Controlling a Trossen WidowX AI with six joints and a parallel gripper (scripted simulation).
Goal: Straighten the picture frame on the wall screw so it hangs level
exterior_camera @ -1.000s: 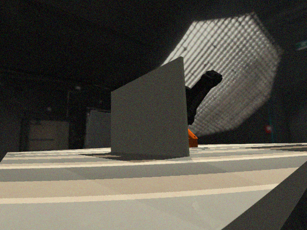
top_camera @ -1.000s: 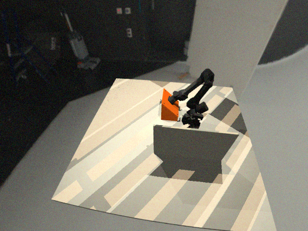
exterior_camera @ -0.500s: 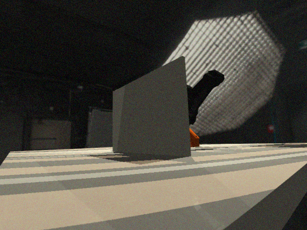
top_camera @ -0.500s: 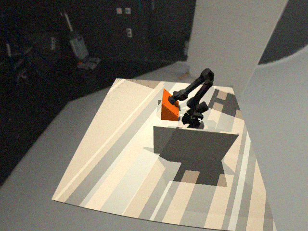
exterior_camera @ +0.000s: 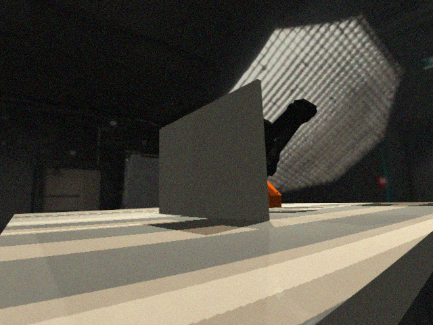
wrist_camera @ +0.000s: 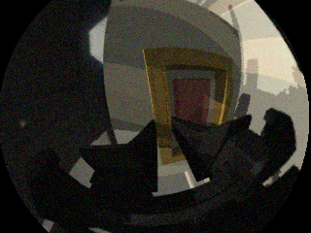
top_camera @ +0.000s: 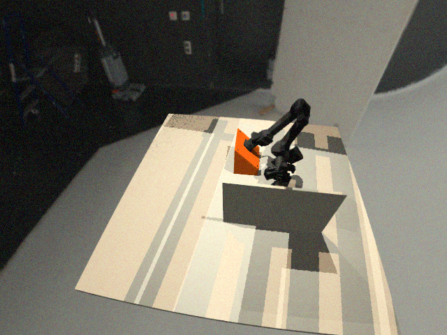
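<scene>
No readable writing shows anywhere you look. Your arm (top_camera: 288, 125) rises from its base, folds at the elbow and reaches down toward the grey wall (top_camera: 278, 211). The gripper (wrist_camera: 165, 146) is clamped on the picture frame (wrist_camera: 189, 93) at its lower left edge (yellow border, red picture). The frame sits directly ahead of the fingers, against the wall. An orange block (top_camera: 245, 158) stands behind the gripper.

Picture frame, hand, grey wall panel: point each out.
Picture frame (wrist_camera: 157, 84): wrist view, its yellow left border.
Hand (wrist_camera: 165, 135): wrist view, between the fingertips, shut on the frame's lower edge.
Grey wall panel (top_camera: 278, 211): top view, its shaded back face.
</scene>
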